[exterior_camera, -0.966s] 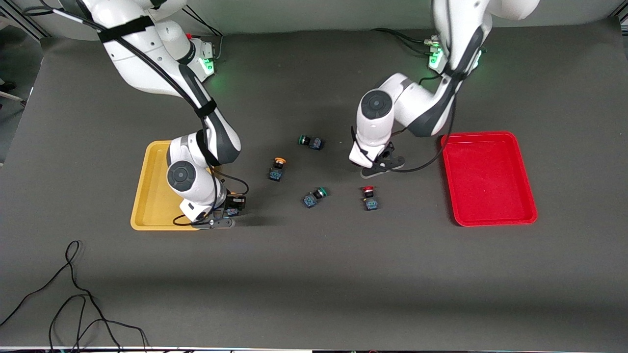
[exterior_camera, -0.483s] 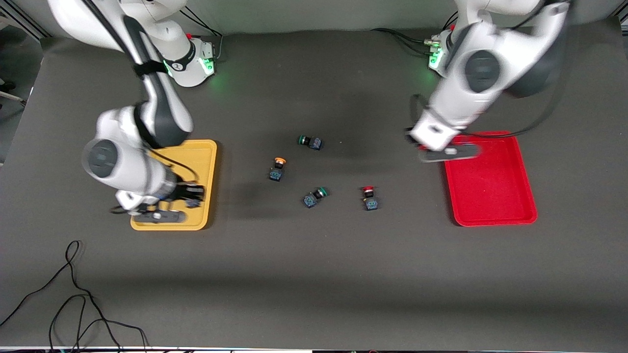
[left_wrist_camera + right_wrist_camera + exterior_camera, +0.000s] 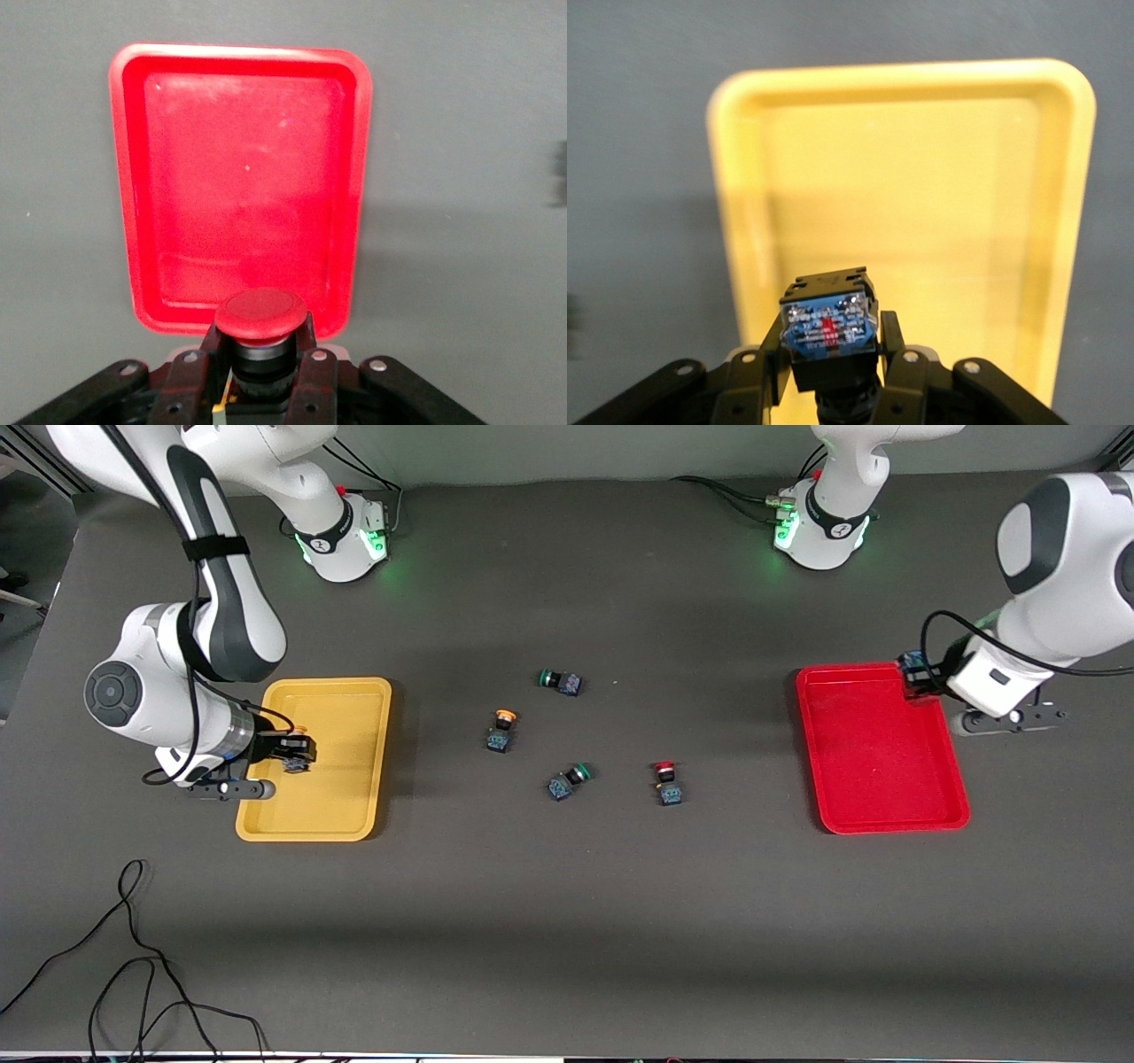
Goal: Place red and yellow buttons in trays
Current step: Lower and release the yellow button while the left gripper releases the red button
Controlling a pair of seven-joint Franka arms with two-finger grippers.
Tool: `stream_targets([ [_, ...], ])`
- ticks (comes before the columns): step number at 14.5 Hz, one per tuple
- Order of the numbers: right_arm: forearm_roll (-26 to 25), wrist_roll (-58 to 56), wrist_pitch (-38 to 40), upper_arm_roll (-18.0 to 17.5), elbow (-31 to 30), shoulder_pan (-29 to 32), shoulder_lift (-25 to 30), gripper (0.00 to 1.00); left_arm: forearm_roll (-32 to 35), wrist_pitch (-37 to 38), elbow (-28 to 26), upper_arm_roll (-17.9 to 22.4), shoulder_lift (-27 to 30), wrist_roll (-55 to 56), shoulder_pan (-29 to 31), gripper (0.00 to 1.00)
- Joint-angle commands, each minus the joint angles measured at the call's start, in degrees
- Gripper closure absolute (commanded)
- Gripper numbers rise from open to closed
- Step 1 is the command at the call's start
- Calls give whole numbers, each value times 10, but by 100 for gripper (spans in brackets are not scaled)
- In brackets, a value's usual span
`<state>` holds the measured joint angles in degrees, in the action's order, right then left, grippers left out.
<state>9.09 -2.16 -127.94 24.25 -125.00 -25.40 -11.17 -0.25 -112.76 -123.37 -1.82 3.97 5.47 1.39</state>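
Observation:
My right gripper [image 3: 291, 749] is shut on a yellow button [image 3: 296, 742] and holds it over the yellow tray [image 3: 341, 797]. In the right wrist view the button's blue-grey base [image 3: 829, 326] shows between the fingers of the gripper [image 3: 833, 365], above the tray [image 3: 921, 195]. My left gripper [image 3: 917, 677] is shut on a red button [image 3: 911, 664] over the red tray's [image 3: 877, 753] rim. The left wrist view shows its red cap [image 3: 261, 315] in the gripper [image 3: 262, 365], at the tray's [image 3: 244, 177] edge. A second yellow button [image 3: 502, 729] and a second red button [image 3: 667, 782] lie mid-table.
Two green-capped switches lie among the loose buttons, one [image 3: 560, 681] farther from the front camera, one [image 3: 567, 780] nearer. A black cable [image 3: 133, 957] loops on the table near the front edge, toward the right arm's end.
Both arms swung outward from mid-table, each carrying a button: the right gripper to over the yellow tray, the left gripper to the red tray's edge.

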Motion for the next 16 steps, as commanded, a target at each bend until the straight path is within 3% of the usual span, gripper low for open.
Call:
stream_targets([
  [1, 1, -65, -88, 26, -73, -3, -2, 82, 9, -130, -84, -11, -26, -3, 2, 89],
  [6, 7, -70, -161, 34, -100, -4, -56, 70, 14, -342, -124, -11, -163, -2, 2, 88],
  [7, 10, -69, -170, 34, -100, -4, -66, 54, 14, -362, -124, -10, -180, -1, 1, 86],
  [8, 11, -67, -176, 34, -100, -4, -73, 22, 14, -373, -123, -10, -192, -2, 1, 72],
  [9, 20, -63, -176, 34, -99, -5, -78, 0, 14, -370, -119, -9, -193, -4, 2, 34],
  [10, 33, -63, -175, 34, -99, -8, -77, 0, 14, -366, -115, -9, -189, -2, 2, 1],
  [13, 36, -53, -152, 31, -94, -23, -36, 0, 14, -330, -95, -10, -166, 1, 1, 0],
  [16, 37, -16, -119, 28, -59, -52, 0, 0, 14, -185, -31, -11, -116, 2, 0, 0],
])
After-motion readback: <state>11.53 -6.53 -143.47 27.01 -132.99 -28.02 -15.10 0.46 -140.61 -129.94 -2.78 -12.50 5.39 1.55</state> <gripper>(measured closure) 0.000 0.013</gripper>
